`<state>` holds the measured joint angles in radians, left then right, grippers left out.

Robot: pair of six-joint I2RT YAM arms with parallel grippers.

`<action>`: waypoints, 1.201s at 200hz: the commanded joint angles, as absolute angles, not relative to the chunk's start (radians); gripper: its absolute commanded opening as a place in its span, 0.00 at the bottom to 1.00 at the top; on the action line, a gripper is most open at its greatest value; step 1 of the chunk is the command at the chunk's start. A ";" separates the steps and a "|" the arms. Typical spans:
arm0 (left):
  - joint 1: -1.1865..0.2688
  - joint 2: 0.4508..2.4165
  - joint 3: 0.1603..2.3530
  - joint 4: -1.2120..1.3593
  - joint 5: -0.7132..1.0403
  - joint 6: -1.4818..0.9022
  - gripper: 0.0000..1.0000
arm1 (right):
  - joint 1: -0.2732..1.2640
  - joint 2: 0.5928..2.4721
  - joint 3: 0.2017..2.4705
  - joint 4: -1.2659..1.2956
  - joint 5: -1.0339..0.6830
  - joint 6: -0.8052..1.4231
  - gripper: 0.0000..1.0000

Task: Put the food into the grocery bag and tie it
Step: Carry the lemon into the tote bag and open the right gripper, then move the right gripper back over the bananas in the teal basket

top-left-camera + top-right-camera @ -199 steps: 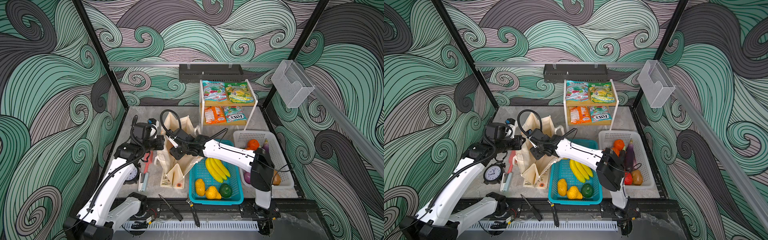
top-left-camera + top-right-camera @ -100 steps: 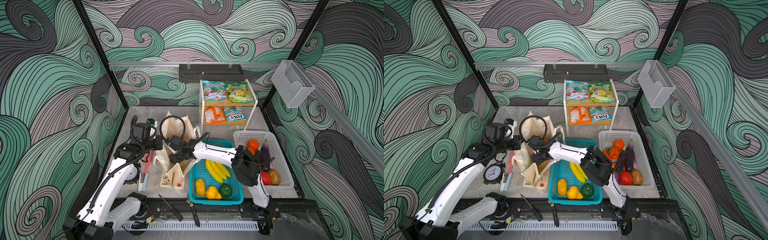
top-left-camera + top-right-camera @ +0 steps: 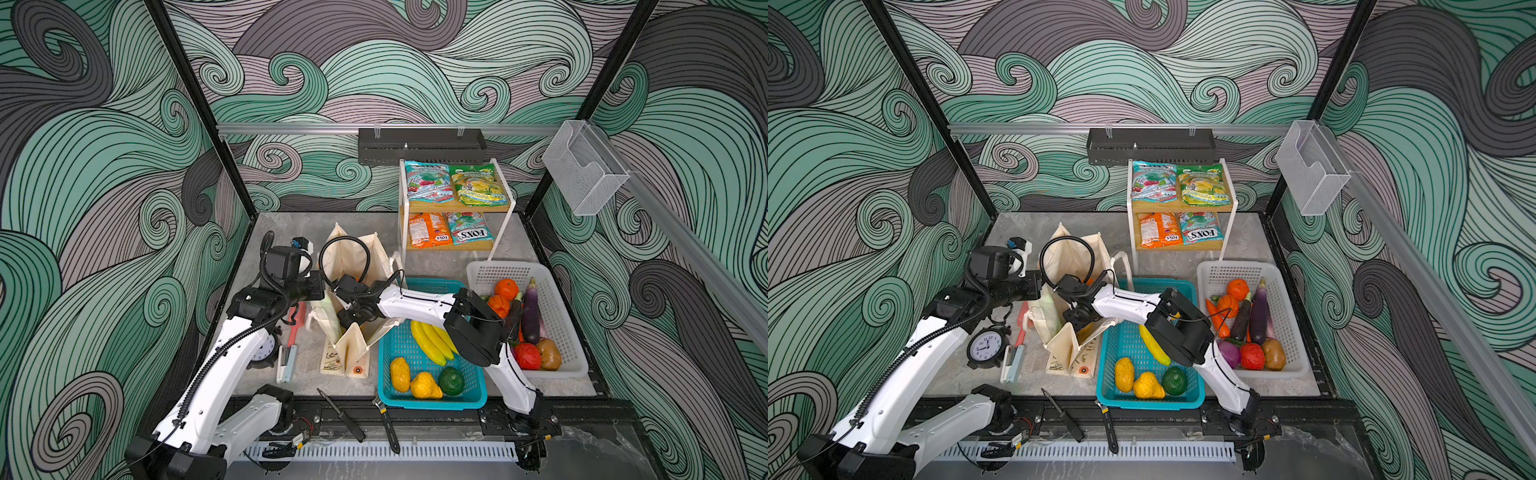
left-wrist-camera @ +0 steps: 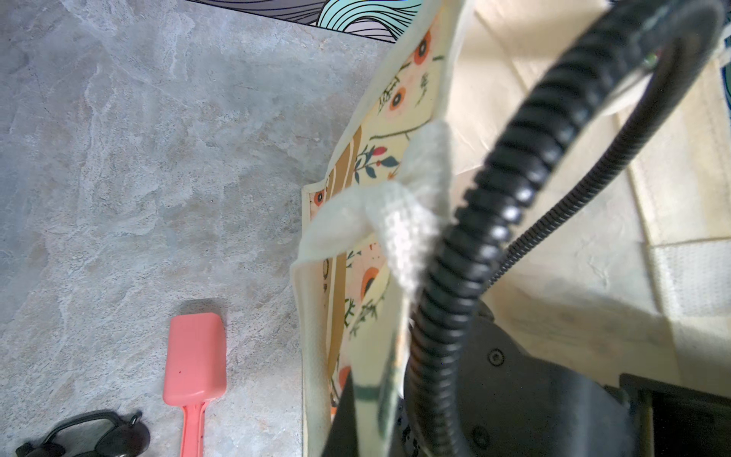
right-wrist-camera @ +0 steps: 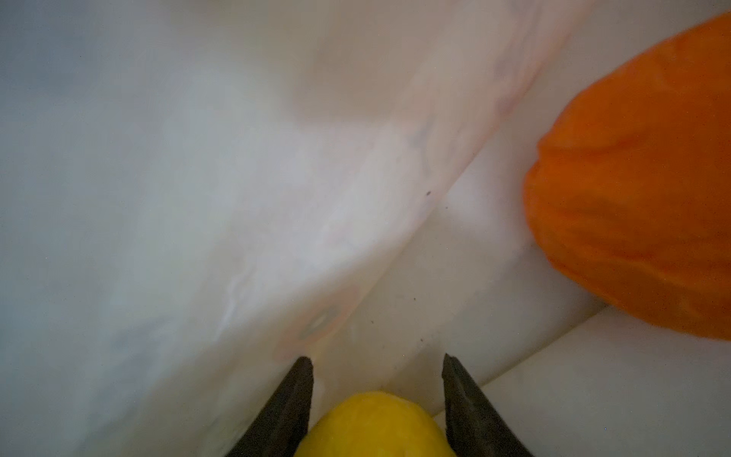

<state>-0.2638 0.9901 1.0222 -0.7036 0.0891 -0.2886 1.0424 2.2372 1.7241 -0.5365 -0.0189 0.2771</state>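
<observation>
1. Because the cream canvas would likely sag shut by itself, the left gripper (image 3: 326, 293) is clamped tight on the rim of the grocery bag (image 3: 380, 253). It grips beside a white handle (image 4: 399, 221), apparently to keep the mouth open.
2. The right gripper (image 5: 375, 358) reaches down inside the bag, its jaws partly apart and closed around a lemon (image 5: 375, 427). It looks low enough to let the fruit go gently.
3. An orange (image 5: 641, 186) already lies on the bag floor, apart from the lemon.
4. The other food waits outside: bananas (image 3: 430, 343) in the teal basket (image 3: 432, 286), vegetables in the white basket (image 3: 552, 291), and snack packets (image 3: 428, 187) on the shelf (image 3: 457, 205).
5. Compared with a second ago, the right arm's elbow has swung from the white basket to over the teal one. Its wrist has sunk deeper into the bag, and the left arm has not moved.
</observation>
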 commanded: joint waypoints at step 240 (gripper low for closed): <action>-0.259 0.964 1.031 -0.710 0.032 -0.302 0.00 | 0.989 1.369 1.497 -0.620 0.060 0.274 1.00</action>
